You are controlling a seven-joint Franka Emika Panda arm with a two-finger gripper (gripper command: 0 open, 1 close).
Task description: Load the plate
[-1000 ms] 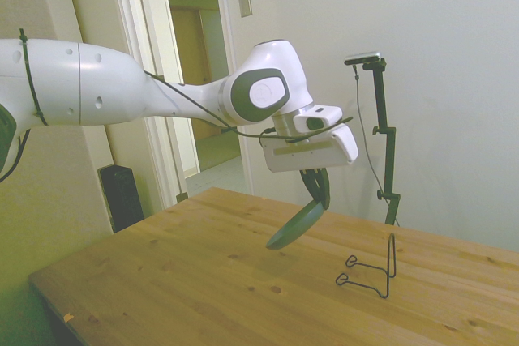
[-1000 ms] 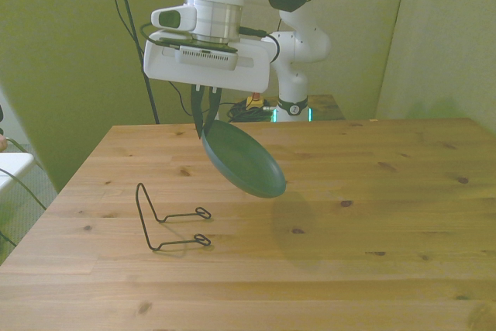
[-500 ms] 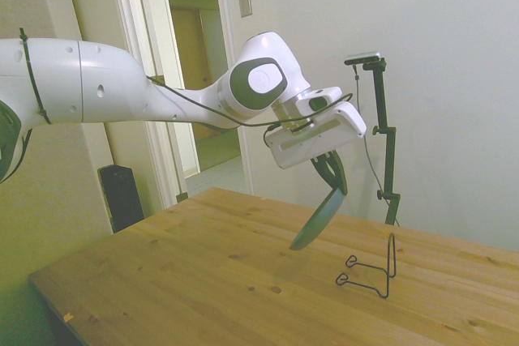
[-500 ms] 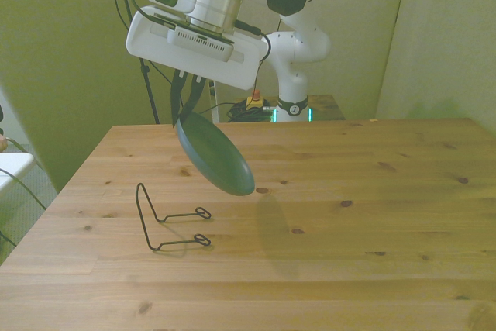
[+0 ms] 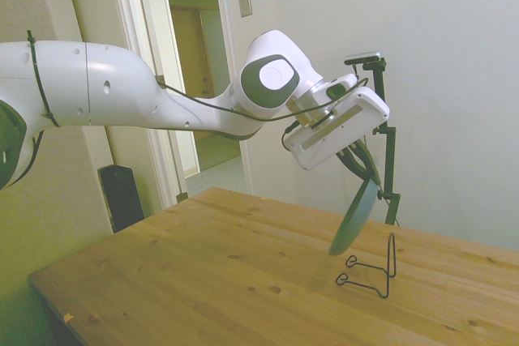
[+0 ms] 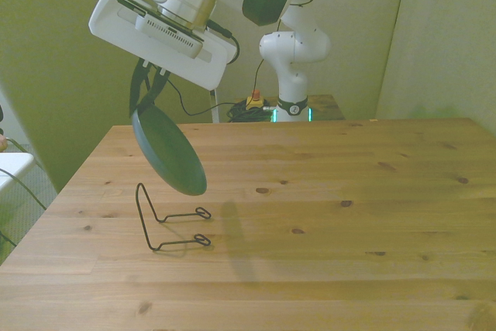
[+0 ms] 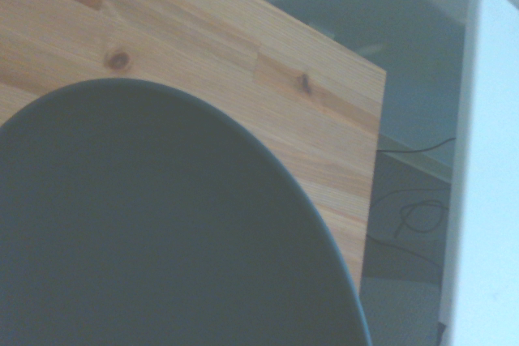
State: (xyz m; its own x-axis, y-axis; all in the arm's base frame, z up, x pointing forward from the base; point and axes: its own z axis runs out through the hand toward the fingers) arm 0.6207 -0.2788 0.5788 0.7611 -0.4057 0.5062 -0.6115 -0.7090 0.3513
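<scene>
The round dark green plate (image 6: pixel 169 153) is pinched by its rim in the gripper (image 6: pixel 143 97), tilted steeply at one o'clock above the black wire rack (image 6: pixel 172 228), so its edge can be slotted in.

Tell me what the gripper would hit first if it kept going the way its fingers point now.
Likely the wire rack: the gripper, shut on the plate, points down at a slant toward it, so the plate's lower edge would probably touch first. Depth is unclear.

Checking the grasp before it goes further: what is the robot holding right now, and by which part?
The dark green plate, pinched at its upper rim by the gripper. It hangs tilted in the air above the wire rack, touching neither rack nor table.
</scene>
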